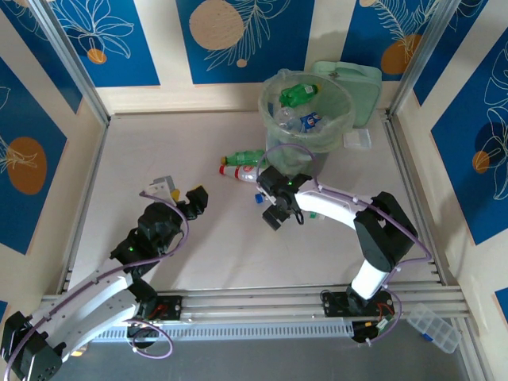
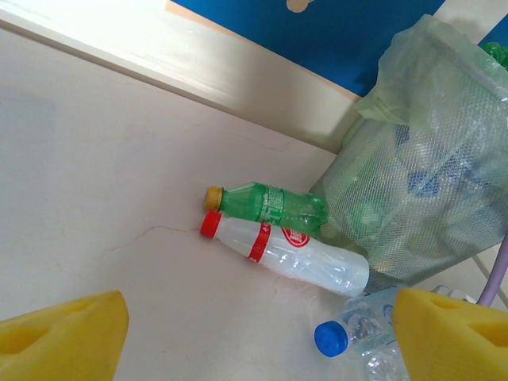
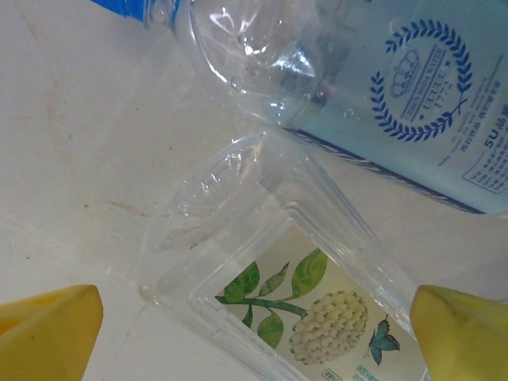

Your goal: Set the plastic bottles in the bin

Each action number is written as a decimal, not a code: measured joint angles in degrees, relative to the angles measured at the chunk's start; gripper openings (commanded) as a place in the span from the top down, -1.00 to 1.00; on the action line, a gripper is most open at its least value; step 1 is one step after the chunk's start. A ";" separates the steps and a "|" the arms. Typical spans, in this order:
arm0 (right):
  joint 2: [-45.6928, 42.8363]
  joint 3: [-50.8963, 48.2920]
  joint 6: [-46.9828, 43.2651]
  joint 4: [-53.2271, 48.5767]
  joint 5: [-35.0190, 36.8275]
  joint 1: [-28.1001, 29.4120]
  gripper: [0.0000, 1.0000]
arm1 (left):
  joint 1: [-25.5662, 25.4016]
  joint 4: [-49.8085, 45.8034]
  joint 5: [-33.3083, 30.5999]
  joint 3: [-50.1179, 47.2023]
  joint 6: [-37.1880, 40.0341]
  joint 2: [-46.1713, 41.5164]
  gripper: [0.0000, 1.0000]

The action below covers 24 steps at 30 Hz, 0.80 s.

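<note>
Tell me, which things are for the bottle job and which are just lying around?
For the job: bin, green bottle, red-capped bottle, blue-capped bottle, flower-label bottle.
Just lying about: pale-green lid, small clear box, compartment box.

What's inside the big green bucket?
In the bin, a green bottle lies on top, with a clear blue-labelled bottle just below it, all inside the clear bag lining it. Anything deeper is covered by them.

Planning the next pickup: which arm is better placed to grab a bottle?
Right. The right gripper, open, straddles a clear bottle near the bin; the left gripper sits farther back.
</note>
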 measured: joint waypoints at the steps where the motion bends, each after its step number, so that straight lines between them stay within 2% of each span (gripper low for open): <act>1: 0.15 0.13 0.15 0.02 -0.15 -0.04 -1.00 | 0.00 -0.02 0.00 0.00 0.00 0.00 -0.72; 13: 0.37 1.16 2.73 -1.03 -1.51 0.83 -1.00 | 0.00 -0.02 0.17 0.00 0.04 -0.07 -0.72; 17: -1.57 1.05 3.82 -1.55 -5.57 3.34 -0.99 | 0.00 -0.55 -0.11 0.00 0.24 -1.70 -0.72; 20: -4.79 0.57 5.14 -1.25 -9.05 5.51 -0.88 | 0.00 -1.75 -1.33 0.00 0.26 -4.87 -0.72; 24: -11.89 -1.11 8.70 -0.22 -9.60 6.16 -0.70 | 0.00 -2.71 -3.56 -0.22 0.26 -9.20 -0.72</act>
